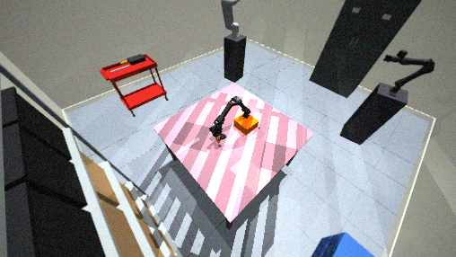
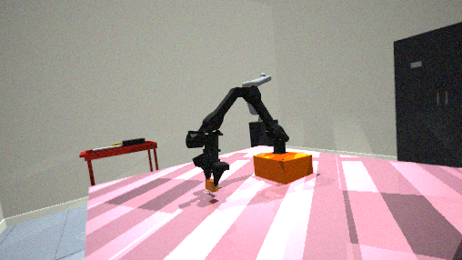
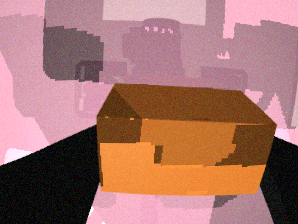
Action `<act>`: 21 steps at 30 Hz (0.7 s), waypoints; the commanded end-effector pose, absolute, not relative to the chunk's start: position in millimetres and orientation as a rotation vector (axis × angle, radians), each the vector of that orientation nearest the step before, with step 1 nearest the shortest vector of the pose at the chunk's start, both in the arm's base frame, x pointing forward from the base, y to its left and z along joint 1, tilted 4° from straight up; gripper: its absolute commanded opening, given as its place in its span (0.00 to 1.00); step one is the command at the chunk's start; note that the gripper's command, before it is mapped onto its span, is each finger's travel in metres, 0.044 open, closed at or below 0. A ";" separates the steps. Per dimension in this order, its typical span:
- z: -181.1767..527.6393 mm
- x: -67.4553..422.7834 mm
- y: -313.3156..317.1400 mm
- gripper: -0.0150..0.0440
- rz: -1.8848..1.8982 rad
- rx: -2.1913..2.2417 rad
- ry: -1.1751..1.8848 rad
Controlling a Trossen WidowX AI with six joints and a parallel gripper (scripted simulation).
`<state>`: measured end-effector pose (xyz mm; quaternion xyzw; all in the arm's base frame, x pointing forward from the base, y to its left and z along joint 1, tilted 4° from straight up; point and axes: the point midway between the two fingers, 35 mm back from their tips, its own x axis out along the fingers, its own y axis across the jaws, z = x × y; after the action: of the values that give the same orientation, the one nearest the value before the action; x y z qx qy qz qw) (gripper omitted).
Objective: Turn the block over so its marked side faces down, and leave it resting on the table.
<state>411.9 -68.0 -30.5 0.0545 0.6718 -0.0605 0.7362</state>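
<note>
The small orange block (image 1: pixel 218 139) (image 2: pixel 211 185) (image 3: pixel 185 142) is between the fingers of my gripper (image 2: pixel 213 180) (image 3: pixel 182 140), which is shut on it. The block hangs a little above the pink striped table (image 1: pixel 233 204) (image 2: pixel 336 227), with a small dark shadow beneath it in the exterior view. In the wrist view its long lit face and a darker brown face show, and the fingers press its two ends. Shadows patch these faces, and I cannot tell which side is marked. Its underside is hidden.
The arm's orange base box (image 1: pixel 246 124) (image 2: pixel 284 168) stands on the table behind the gripper. A red cart (image 1: pixel 130 69) (image 2: pixel 120 149) stands off the table. Two other arms on dark pedestals (image 1: pixel 234 58) (image 1: pixel 374 112) and a dark cabinet (image 1: pixel 359 49) (image 2: pixel 427 100) stand farther away.
</note>
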 end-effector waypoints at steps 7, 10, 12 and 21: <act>-35.3 412.7 -67.7 0.25 -0.139 0.115 1.342; -36.3 412.2 -67.6 0.25 -0.140 0.111 1.301; -36.7 411.7 -67.5 0.25 -0.141 0.108 1.273; -36.5 407.4 -66.7 0.25 -0.146 0.098 1.150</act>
<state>409.2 -67.5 -37.2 0.0453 0.5587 -0.0678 0.8254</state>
